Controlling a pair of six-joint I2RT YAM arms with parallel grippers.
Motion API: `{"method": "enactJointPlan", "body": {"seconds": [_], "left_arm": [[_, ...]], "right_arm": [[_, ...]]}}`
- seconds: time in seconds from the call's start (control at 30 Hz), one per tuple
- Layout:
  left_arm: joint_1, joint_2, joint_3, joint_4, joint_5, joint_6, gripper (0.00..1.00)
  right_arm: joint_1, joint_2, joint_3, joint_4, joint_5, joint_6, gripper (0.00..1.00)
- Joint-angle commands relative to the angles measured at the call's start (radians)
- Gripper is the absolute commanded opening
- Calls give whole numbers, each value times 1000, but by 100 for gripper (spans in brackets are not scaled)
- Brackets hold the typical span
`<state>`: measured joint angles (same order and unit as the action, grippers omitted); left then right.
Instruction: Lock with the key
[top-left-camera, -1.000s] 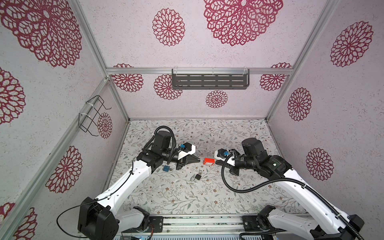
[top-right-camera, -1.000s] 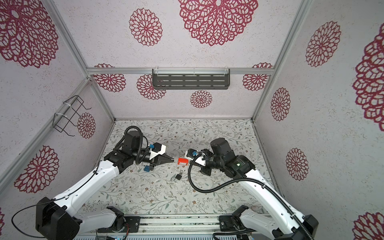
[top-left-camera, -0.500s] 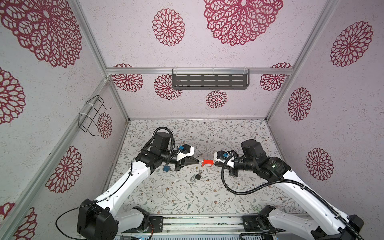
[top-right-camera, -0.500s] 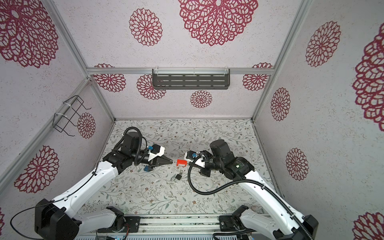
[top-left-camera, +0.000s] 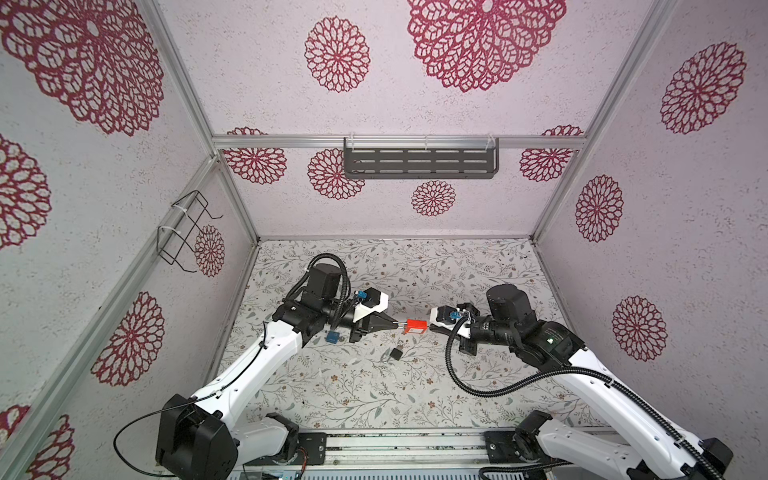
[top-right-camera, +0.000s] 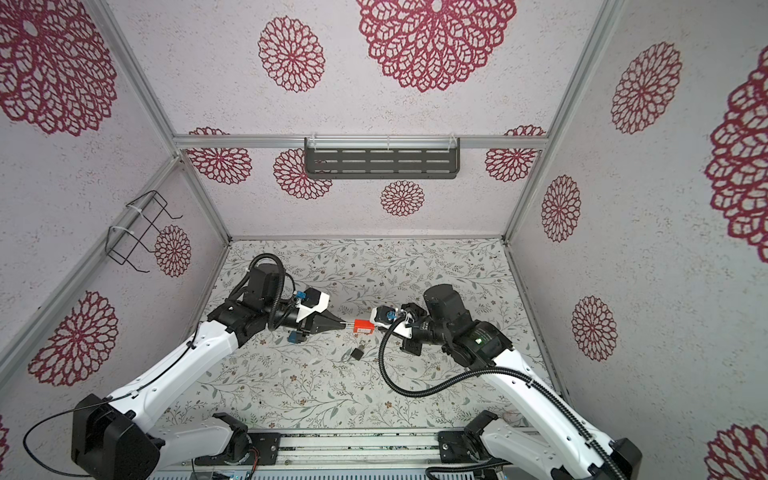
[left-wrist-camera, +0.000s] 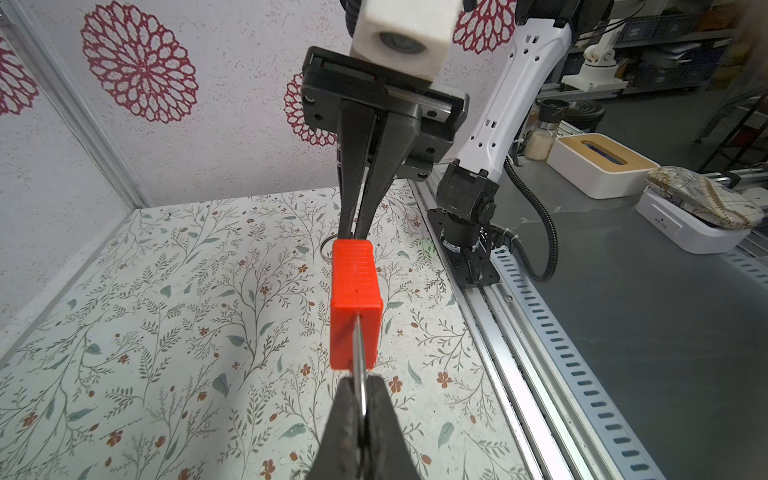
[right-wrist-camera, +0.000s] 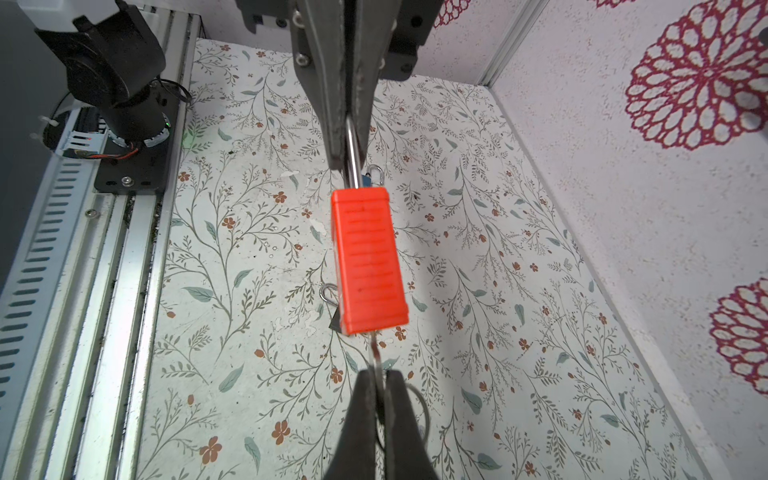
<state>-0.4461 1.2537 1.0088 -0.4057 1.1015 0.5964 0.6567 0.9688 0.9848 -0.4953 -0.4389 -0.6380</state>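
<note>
No writing, label, brand mark or number can be read in any view. The body of the red padlock (left-wrist-camera: 355, 299) shows only rows of fine raised ridges, and any lettering among them is too small and blurred to make out.

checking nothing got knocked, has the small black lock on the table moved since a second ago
No. The small black lock lies in the same spot on the floral table, with the same gap to the front rail in both top views.
</note>
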Motion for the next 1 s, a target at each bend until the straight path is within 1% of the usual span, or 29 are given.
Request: {"method": "enactJointPlan", "body": {"seconds": [0.0,0.13,0.3,0.43,0.57,0.83,0.97], "left_arm": [[30,12,14,-55,59,-43,0],[30,10,15,-55,44,-26,0],[33,-23,6,-76,-11,32,0],[32,-43,-5,-77,-41,58,0],[33,-51,-7,-68,-48,60,0],[37,-69,-16,-70,-68,83,0],[37,-65,-19,-38,-56,67,0]], "right_arm": [[-19,-45,-6,8,132,-52,0],[-19,-26,-2,-18,126,-52,0],[-25,-11,14,-84,127,-42,0],[-37,31,52,-163,88,-24,0],[-39,79,87,-212,63,-20,0],[-64,98,112,-254,41,-19,0],[-68,115,122,-270,18,-12,0]]}}
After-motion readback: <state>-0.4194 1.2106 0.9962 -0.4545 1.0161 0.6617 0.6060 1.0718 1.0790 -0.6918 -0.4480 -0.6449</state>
